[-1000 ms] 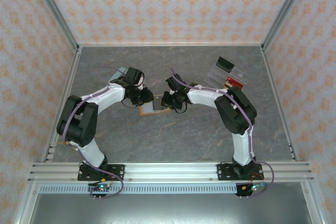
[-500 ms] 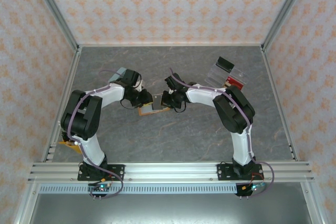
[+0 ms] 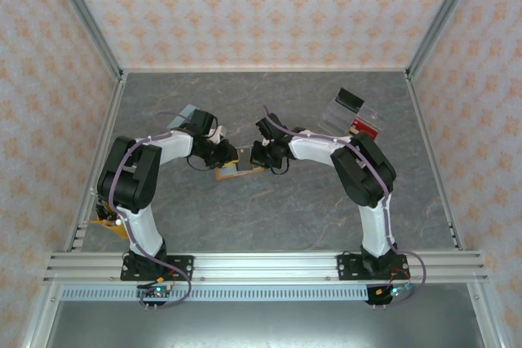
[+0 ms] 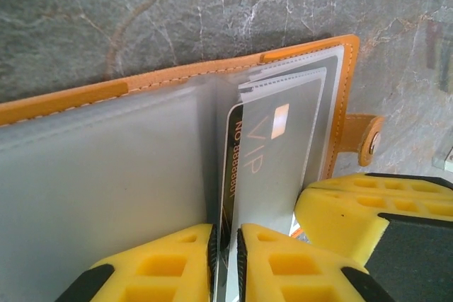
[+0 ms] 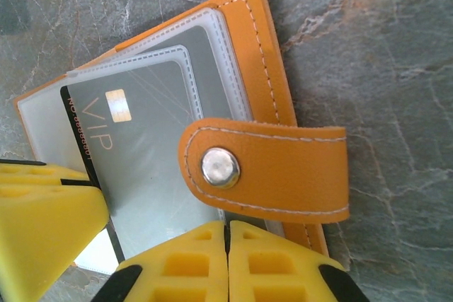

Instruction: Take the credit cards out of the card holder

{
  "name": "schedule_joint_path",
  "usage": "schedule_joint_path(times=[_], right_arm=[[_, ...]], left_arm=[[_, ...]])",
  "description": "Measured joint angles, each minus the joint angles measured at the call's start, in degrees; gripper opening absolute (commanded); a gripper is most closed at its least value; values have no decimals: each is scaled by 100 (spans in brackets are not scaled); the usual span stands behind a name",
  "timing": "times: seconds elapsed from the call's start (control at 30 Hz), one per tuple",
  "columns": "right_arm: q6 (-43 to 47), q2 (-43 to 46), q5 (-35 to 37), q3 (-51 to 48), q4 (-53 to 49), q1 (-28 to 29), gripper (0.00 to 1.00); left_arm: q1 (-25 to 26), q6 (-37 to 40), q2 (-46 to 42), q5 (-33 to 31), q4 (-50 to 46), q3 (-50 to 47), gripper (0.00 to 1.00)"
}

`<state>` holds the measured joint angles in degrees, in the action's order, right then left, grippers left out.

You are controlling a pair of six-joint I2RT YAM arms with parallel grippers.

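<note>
The orange card holder (image 3: pixel 236 167) lies open on the table between both arms. In the left wrist view its cover (image 4: pixel 85 97) frames greyish pockets. A credit card (image 4: pixel 272 146) marked VIP sits in the right pocket, its dark edge sticking out. My left gripper (image 4: pixel 225 245) is closing on that dark edge. In the right wrist view the same card (image 5: pixel 141 139) lies beside the snap strap (image 5: pixel 283 167), and my right gripper (image 5: pixel 226 245) is shut on the holder's (image 5: pixel 258 54) near edge under the strap. From above, the left gripper (image 3: pixel 220 155) and right gripper (image 3: pixel 259 156) face each other across the holder.
A clear plastic tray (image 3: pixel 359 116) stands at the back right with a black block (image 3: pixel 351 99) and a reddish card (image 3: pixel 364 128) at it. A pale-blue box (image 3: pixel 186 115) lies behind the left arm. A small orange thing (image 3: pixel 104 224) sits by the left wall.
The left arm's elbow has swung slightly away from the left wall while its gripper stayed at the holder. Both pairs of jaws have closed tighter. The holder has barely shifted.
</note>
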<state>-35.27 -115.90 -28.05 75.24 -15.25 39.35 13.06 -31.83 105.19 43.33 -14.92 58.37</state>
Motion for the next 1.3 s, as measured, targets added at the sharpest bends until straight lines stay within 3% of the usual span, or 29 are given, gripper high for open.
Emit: schedule_joint_path(times=[0.63,1.3], right_arm=[[0,-11,39,33,-55,0,5],[-4,-98,267,293,-435,52,3]], left_arm=[[-236,-116,-2,719,721,-391,8],[-345,-175,-319,673,872,-695,4]])
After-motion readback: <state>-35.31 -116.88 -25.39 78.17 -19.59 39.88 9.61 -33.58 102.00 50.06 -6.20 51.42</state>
